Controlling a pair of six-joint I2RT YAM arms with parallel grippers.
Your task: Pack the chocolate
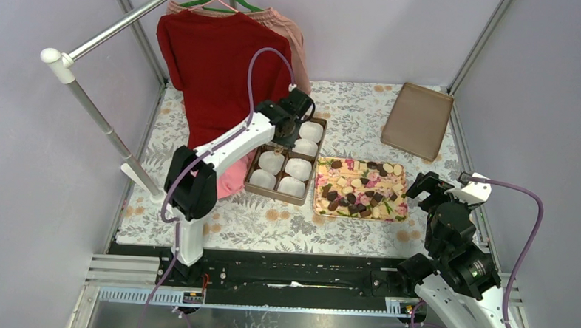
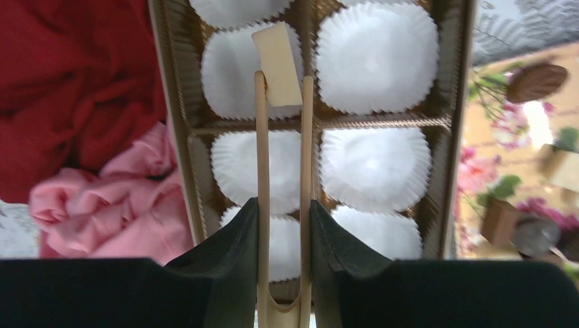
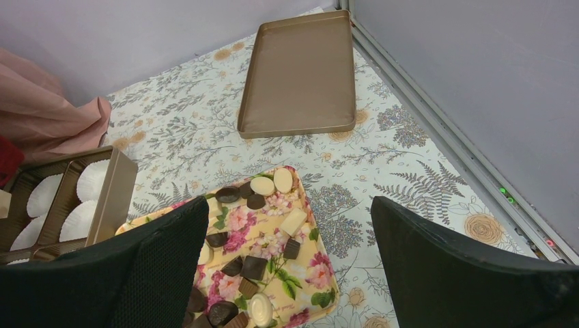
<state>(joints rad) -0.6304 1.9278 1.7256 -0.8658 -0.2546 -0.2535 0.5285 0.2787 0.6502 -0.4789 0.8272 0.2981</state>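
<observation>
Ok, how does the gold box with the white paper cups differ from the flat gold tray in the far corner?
The gold divided box holds white paper cups; the shallow gold tray is undivided and bare. The box's walls are taller than the tray's rim. Wooden tongs holding a cream chocolate hang over the box, nothing over the tray. Both are rectangular.

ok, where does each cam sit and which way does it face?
Top external: fixed above and behind the bases, looking down at the table; left arm and right arm show.
Left wrist: on the left arm, looks down past the left gripper and its tongs into the box.
Right wrist: on the right arm, looks forward over the tray, framed by the open right gripper.
Shared: box, all three; tray, top external and right wrist.
</observation>
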